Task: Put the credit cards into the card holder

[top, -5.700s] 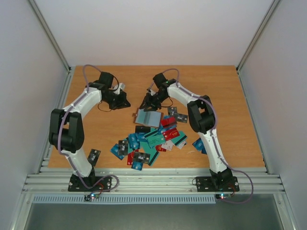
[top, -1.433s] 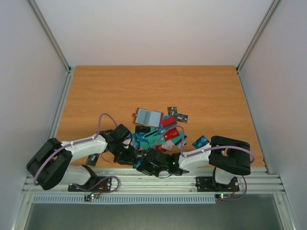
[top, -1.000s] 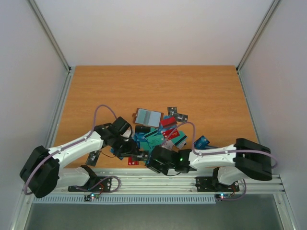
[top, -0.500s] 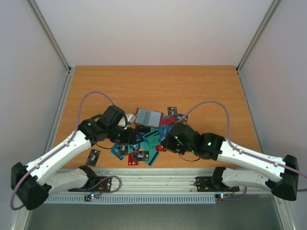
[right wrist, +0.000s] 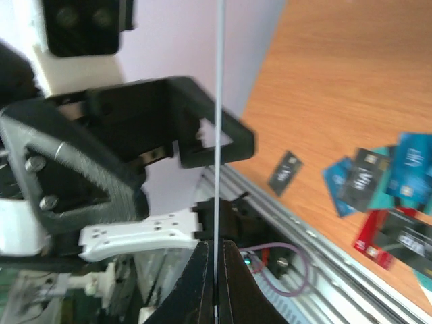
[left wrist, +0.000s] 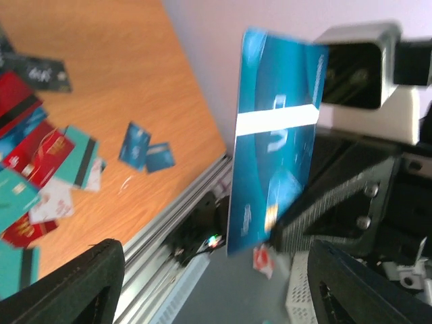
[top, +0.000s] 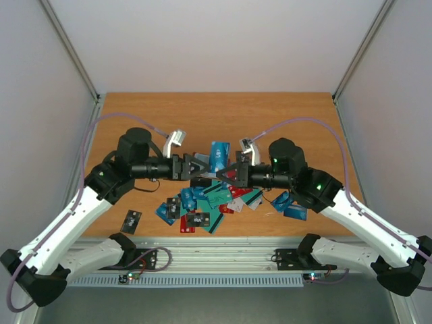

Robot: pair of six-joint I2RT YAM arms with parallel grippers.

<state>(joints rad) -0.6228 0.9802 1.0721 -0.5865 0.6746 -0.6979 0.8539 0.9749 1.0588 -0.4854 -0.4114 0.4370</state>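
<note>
Near the front middle of the table (top: 290,121), credit cards (top: 206,201) in blue, teal, red and black are lying in a loose heap, with one black card (top: 131,219) lying apart to the left and two blue cards (top: 295,211) to the right. Above the heap's far edge the two arms are meeting head-on: the right hand (right wrist: 216,260) is pinching a blue card (top: 219,156) upright by one edge, while the left hand (top: 198,167) is facing it with fingers spread wide, holding nothing.
</note>
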